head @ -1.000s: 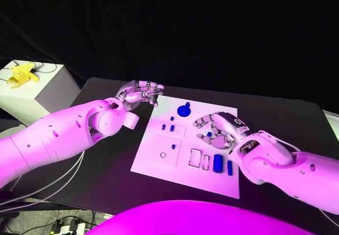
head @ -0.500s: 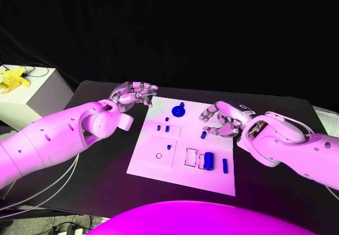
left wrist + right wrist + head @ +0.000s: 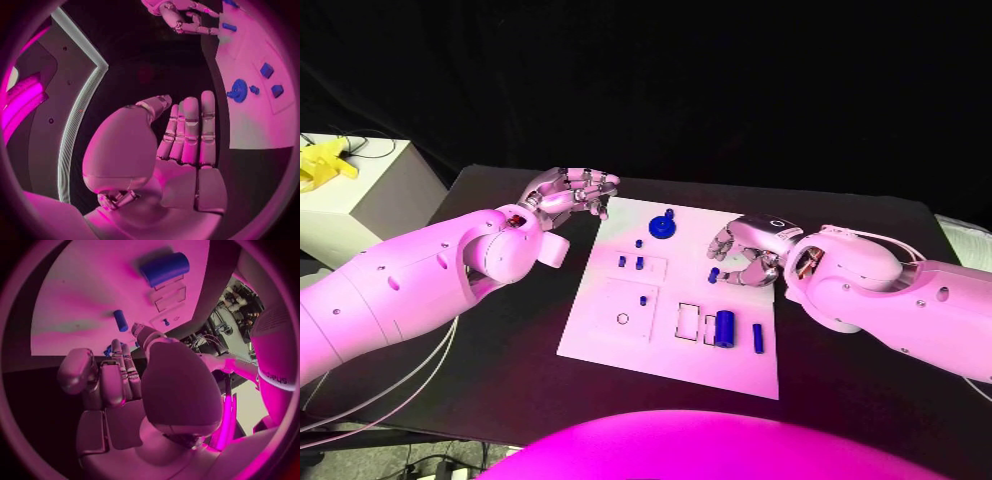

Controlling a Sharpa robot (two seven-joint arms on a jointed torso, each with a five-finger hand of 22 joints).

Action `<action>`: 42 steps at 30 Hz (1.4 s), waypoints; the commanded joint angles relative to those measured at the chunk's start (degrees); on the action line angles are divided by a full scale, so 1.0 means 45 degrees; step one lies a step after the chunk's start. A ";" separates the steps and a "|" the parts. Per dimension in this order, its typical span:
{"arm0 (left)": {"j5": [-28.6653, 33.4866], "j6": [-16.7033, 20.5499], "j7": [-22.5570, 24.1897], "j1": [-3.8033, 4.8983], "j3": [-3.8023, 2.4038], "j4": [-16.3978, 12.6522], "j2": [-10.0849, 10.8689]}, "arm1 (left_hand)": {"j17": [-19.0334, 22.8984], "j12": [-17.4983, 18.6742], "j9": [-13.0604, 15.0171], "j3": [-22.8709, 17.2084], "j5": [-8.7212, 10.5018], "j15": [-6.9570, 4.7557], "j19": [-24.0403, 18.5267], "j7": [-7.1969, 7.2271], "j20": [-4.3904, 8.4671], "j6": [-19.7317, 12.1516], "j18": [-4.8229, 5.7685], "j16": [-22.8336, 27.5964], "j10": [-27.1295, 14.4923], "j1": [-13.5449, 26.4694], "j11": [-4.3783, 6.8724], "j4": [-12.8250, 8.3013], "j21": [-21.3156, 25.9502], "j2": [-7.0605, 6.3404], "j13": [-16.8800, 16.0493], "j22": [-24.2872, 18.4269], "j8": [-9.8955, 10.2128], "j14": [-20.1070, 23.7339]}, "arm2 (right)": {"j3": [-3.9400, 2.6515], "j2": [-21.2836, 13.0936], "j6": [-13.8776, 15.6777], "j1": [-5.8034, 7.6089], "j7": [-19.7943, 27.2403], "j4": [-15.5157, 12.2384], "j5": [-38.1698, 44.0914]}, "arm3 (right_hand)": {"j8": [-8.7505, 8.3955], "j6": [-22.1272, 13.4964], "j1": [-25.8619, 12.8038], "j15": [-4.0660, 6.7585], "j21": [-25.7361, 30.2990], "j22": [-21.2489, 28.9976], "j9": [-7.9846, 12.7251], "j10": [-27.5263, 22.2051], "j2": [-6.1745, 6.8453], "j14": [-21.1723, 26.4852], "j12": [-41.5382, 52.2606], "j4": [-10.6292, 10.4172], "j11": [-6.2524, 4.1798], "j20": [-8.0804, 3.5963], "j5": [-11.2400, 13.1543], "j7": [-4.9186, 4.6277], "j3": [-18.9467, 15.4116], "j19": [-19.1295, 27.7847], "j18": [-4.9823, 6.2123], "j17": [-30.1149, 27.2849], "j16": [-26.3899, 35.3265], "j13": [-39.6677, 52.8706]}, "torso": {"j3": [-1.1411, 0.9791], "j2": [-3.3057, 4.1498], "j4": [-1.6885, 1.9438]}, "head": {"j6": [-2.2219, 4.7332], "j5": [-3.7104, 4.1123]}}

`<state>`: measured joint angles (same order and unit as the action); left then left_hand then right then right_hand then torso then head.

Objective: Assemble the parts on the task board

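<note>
Board: task board (image 3: 603,335) is lying flat in the middle of the black table (image 3: 877,370), its near edge toward the robot.
Cylinder: one fat blue cylinder (image 3: 726,328) is lying near the board's near edge, just beside two rectangular cut-outs (image 3: 689,321), which are showing white inside.
Bar: one slim blue bar (image 3: 759,337) is lying just beside the cylinder, on the side of the board's right edge.
Hole: one small round hole (image 3: 622,319) is sitting in the board's left raised square; one small blue peg (image 3: 643,300) is standing in the same square, farther from the robot.
Pegs: two small blue pegs (image 3: 630,262) are standing side by side in the smaller square farther up the board; one more tiny blue piece (image 3: 639,243) is sitting beyond them.
Right hand: right hand (image 3: 744,255) is hovering over the board's right edge with fingers curled in; a small blue part (image 3: 714,275) is showing at its fingertips, and whether it is being pinched I cannot tell.
Knob: one round blue knob piece (image 3: 666,226) is standing near the board's far edge.
Left hand: left hand (image 3: 571,192) is hanging just off the board's far left corner, fingers bent and apart, holding nothing.
Box: white box (image 3: 358,190) is standing well off the board's left side, with a yellow thing (image 3: 320,163) on top.
Writing: "sharpa" on the robot's arm.
</note>
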<state>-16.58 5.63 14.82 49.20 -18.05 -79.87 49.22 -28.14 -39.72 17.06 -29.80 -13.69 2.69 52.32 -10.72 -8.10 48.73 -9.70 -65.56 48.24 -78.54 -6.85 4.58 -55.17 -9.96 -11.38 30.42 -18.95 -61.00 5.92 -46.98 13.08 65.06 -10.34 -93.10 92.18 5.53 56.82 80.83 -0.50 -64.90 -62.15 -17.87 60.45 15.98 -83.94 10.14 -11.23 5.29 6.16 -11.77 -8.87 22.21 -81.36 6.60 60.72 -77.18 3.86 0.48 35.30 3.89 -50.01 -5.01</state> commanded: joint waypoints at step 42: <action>0.0023 -0.0184 -0.0010 0.0006 -0.0009 -0.0067 0.0049 | 0.0017 0.0065 -0.0027 0.0092 0.0032 0.0018 0.0116 -0.0005 -0.0027 -0.0127 -0.0198 0.0081 -0.0103 0.0023 -0.0025 0.0075 0.0132 0.0111 0.0040 -0.0057 -0.0086 0.0046 | 0.0148 0.0758 0.0241 -0.0506 -0.0576 0.0549 0.1509 | 0.0692 0.1174 0.0234 0.0256 -0.1067 -0.1259 -0.0385 0.1711 -0.0645 -0.0164 -0.0321 0.0084 -0.0238 -0.0266 0.0027 0.0216 0.1587 -0.0413 -0.0405 0.0304 -0.0224 0.0056 | 0.0006 0.0007 0.0003 | 0.0002 -0.0056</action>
<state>-16.58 5.56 14.59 49.20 -18.06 -80.00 49.47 -28.15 -39.72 16.99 -29.56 -13.69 2.69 52.53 -10.72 -8.31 48.73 -9.69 -65.56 48.24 -78.54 -6.85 4.83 -54.74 -9.96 -11.25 30.22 -18.95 -61.00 6.55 -43.65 12.09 62.91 -13.22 -90.43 98.75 8.55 61.86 81.93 0.35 -69.61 -67.77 -19.53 67.91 13.59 -83.91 8.96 -10.82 4.26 5.02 -11.43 -7.74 29.27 -82.91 5.24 62.09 -77.95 4.00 0.52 35.29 3.87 -50.01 -5.25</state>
